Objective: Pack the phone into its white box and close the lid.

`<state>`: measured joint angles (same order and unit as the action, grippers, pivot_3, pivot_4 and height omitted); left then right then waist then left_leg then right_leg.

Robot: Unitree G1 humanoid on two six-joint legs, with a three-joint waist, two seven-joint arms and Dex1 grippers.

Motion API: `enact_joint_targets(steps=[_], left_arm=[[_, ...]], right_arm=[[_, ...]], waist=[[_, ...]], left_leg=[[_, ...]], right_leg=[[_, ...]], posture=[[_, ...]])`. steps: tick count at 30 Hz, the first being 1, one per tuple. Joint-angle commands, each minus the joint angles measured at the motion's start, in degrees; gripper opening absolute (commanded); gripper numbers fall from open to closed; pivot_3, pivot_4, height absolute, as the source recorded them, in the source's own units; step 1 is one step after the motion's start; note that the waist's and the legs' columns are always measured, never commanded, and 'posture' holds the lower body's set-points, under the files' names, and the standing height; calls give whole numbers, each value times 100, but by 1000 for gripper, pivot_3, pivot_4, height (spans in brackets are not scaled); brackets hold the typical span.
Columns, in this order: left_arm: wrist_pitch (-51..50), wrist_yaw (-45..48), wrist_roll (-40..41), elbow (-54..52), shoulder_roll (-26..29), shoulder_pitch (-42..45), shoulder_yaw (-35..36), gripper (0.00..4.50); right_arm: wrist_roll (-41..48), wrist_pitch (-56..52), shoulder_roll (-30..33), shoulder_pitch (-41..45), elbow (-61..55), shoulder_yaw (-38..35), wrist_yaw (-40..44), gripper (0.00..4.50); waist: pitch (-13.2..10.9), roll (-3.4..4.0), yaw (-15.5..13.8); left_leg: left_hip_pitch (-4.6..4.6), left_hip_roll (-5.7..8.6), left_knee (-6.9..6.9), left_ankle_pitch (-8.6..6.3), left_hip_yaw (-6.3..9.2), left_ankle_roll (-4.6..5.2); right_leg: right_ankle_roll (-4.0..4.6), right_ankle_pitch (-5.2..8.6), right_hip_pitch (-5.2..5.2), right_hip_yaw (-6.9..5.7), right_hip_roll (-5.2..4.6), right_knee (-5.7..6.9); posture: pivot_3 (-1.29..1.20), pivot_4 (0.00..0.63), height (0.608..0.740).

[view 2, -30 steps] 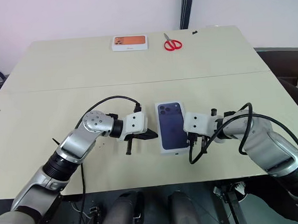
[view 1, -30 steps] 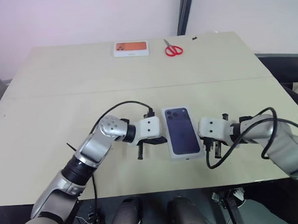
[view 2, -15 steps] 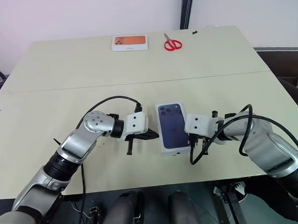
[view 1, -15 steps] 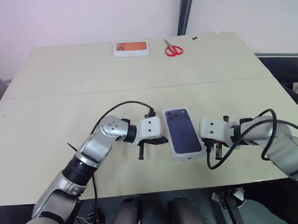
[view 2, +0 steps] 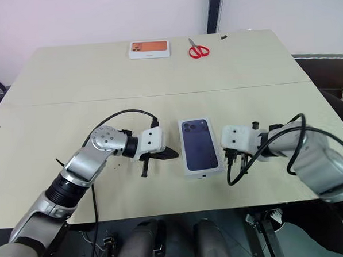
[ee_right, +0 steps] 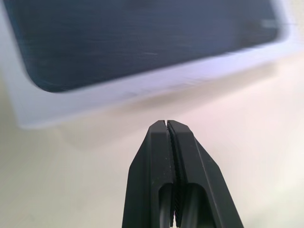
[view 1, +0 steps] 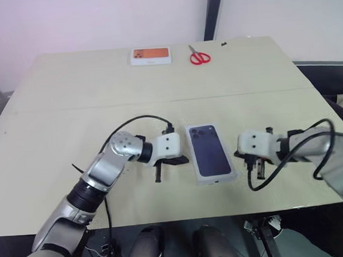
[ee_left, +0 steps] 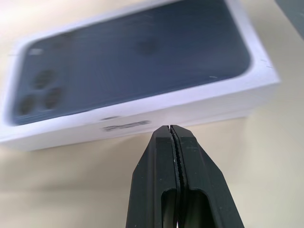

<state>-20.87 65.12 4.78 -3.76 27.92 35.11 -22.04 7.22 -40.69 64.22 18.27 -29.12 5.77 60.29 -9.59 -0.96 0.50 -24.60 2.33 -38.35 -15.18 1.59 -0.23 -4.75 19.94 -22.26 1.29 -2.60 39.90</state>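
Black fingers of the left gripper [view 1: 182,160] are pressed together with nothing between them, just to the left of the lid [view 1: 209,152], their tips close to its long side without touching it. In the left wrist view those fingers [ee_left: 173,156] point at the lid's white side wall [ee_left: 142,118], a strip of bare counter between them.

Landmark for everything is the lid: it lies flat near the front middle of the pale counter [view 1: 73,110], dark phone picture facing up, camera cluster at the far end. It sits over the white box but not fully down, so a strip of the box shows under its edge; the phone cannot be seen.

Just to the right of the lid, the right gripper [view 1: 242,155] hangs a little apart from the lid's other long side. Its fingers [ee_right: 168,156] are closed tight on nothing, aimed at the lid's side.

Far behind the lid, near the counter's back edge, a white box with an orange picture [view 1: 151,55] lies flat, and red-handled scissors [view 1: 199,57] lie to its right.
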Motion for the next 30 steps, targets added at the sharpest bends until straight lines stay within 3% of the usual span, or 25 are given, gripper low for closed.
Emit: enact_joint_targets(steps=[1, 9, 14, 24, 30], left_arm=[[-27, -234, 276, 269, -168, 392, 487, 29], [403, -657, -133, 1360, -783, 963, 230, 29], [520, -610, -495, 1577, -918, 944, -221, 29], [414, -683, -908, 1754, -894, 780, -501, 29], [576, -1850, -375, 1868, -1347, 1055, 742, 29]], right_arm=[[742, -236, 82, 51, -269, -752, 377, 53], [1382, -606, -28, -477, -1125, -492, 332, 53], [654, -324, 105, -914, -990, 169, -119, 53], [512, -216, 36, -1013, -862, 242, -241, 53], [890, -170, -430, -483, -375, -430, -453, 53]], waist=[[0, -1, -12], [1, -4, -36], [2, -5, -49], [7, -10, -107], [4, -15, -114]], left_leg=[[0, 0, -1, 0, 0, 0], [0, 1, -5, 0, 0, 1], [1, 2, -5, 0, -1, 0], [21, 2, -21, -1, 5, 2], [18, 2, -37, -6, 10, 9]], right_leg=[[0, 0, 1, -1, 0, 0], [-1, 0, 4, -1, 0, 1], [-1, 0, 2, 1, 0, 5], [-1, 0, 32, -2, 1, 2], [-2, 0, 37, -7, 1, 1]], posture=[[0, 150, 740], [0, 150, 740], [0, 150, 740], [0, 150, 740], [0, 150, 740]])
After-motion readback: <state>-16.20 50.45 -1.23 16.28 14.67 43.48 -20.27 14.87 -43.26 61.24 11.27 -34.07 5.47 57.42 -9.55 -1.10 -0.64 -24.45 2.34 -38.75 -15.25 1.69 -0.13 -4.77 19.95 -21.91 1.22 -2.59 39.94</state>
